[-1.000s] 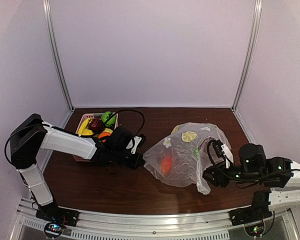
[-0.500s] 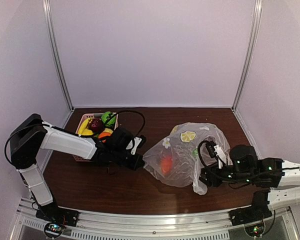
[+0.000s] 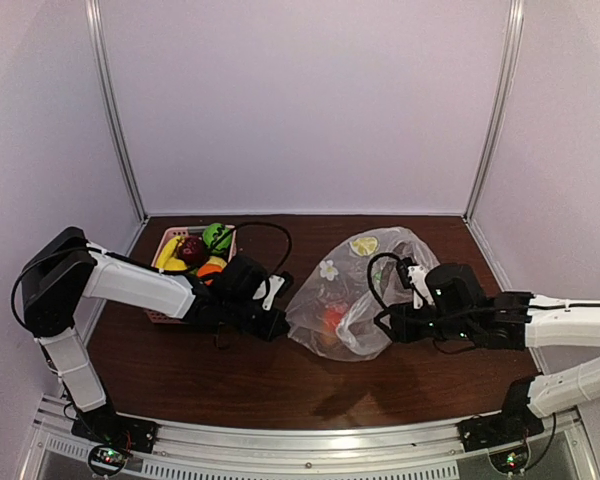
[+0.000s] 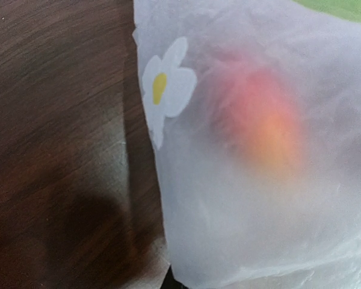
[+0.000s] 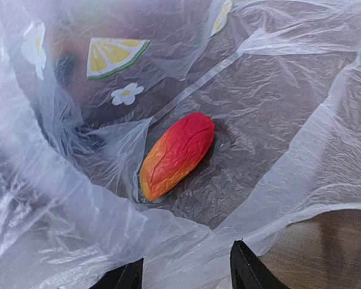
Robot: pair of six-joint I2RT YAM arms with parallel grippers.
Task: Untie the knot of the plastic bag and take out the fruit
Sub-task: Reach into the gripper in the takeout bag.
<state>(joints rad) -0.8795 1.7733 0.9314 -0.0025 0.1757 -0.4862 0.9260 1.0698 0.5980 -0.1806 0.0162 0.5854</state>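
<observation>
The plastic bag (image 3: 352, 290) lies mid-table with its mouth open toward my right gripper (image 3: 388, 326); no knot shows. One red-orange oblong fruit (image 5: 177, 154) lies inside and shows faintly from above (image 3: 331, 322). In the right wrist view my right gripper (image 5: 186, 278) is open at the bag's mouth (image 5: 271, 198), with film bunched between its fingers (image 5: 245, 270), short of the fruit. My left gripper (image 3: 276, 322) is at the bag's left edge; film (image 4: 253, 235) covers its jaws, which look shut on it. The fruit glows through the film (image 4: 262, 123).
A pink slotted basket (image 3: 163, 246) stands at the far left, behind my left arm. It holds a yellow fruit (image 3: 168, 256), a dark red one (image 3: 192, 248), a green one (image 3: 217, 237) and an orange (image 3: 211, 268). Walls close the table's back and sides.
My right gripper has moved left and forward into the bag's mouth, pushing the bag together toward the left. My left arm has not moved.
</observation>
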